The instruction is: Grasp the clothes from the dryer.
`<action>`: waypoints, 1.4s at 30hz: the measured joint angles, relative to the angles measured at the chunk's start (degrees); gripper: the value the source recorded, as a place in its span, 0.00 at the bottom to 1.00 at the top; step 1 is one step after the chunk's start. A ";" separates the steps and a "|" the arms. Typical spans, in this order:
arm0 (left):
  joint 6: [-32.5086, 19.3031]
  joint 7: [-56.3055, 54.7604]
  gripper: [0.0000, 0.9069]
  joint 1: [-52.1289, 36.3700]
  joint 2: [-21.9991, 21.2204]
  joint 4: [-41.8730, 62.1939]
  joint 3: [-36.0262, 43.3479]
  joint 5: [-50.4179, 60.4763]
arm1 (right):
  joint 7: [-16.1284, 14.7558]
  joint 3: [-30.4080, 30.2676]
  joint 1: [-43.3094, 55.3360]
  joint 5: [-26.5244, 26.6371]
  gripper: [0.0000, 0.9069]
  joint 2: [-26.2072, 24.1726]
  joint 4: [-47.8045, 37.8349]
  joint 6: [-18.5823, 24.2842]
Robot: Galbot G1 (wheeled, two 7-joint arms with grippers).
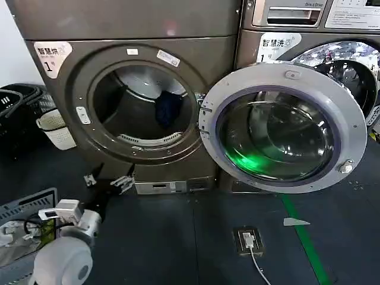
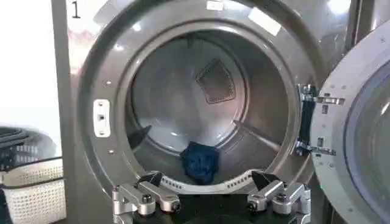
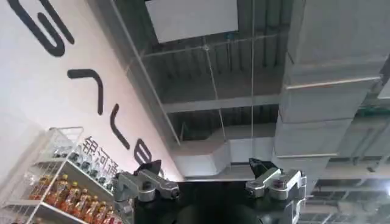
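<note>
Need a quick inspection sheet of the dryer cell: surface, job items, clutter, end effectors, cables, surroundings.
Surface: dark floor, green line.
Job's things: dryer, door swung open; navy clothes low in the drum.
Clutter: white basket, black baskets beside the dryer.
End effectors: left end effector open, facing the drum; right end effector open, aimed at the ceiling.
Cables: white cable from a floor socket.
Surroundings: second machine; drinks shelf.

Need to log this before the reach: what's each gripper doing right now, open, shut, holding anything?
Left gripper: open, empty, facing the dryer opening, short of the clothes.
Right gripper: open, empty, pointed up at the ceiling.
</note>
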 measured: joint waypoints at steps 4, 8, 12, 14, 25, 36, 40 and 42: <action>-0.14 -0.02 1.00 -0.58 -0.02 0.50 0.53 0.10 | -0.18 0.20 -0.07 0.41 1.00 0.12 0.32 0.17; -0.22 -0.03 1.00 -1.23 0.20 0.99 0.75 0.04 | -0.16 0.46 -0.16 0.87 1.00 0.24 0.46 0.33; -0.33 -0.01 1.00 -1.75 0.34 1.37 1.39 0.05 | -0.12 0.79 -0.47 1.10 1.00 0.35 0.50 0.48; -0.38 -0.01 1.00 -2.08 0.24 1.66 1.76 0.14 | -0.22 1.03 -0.71 1.27 1.00 0.40 0.45 0.59; -0.51 0.00 1.00 -3.59 -0.06 2.77 2.63 0.27 | -0.85 1.38 -1.00 1.83 1.00 0.65 0.58 1.30; -0.52 0.00 1.00 -3.66 -0.05 2.73 2.70 0.28 | -1.30 1.31 -0.88 2.27 1.00 0.54 0.67 1.76; -0.51 0.01 1.00 -3.78 -0.15 2.62 2.68 0.32 | -1.43 1.44 -0.96 2.39 1.00 0.52 0.52 1.84; -0.51 0.01 1.00 -3.78 -0.19 2.57 2.68 0.38 | -1.56 1.47 -0.97 2.52 1.00 0.55 0.55 1.84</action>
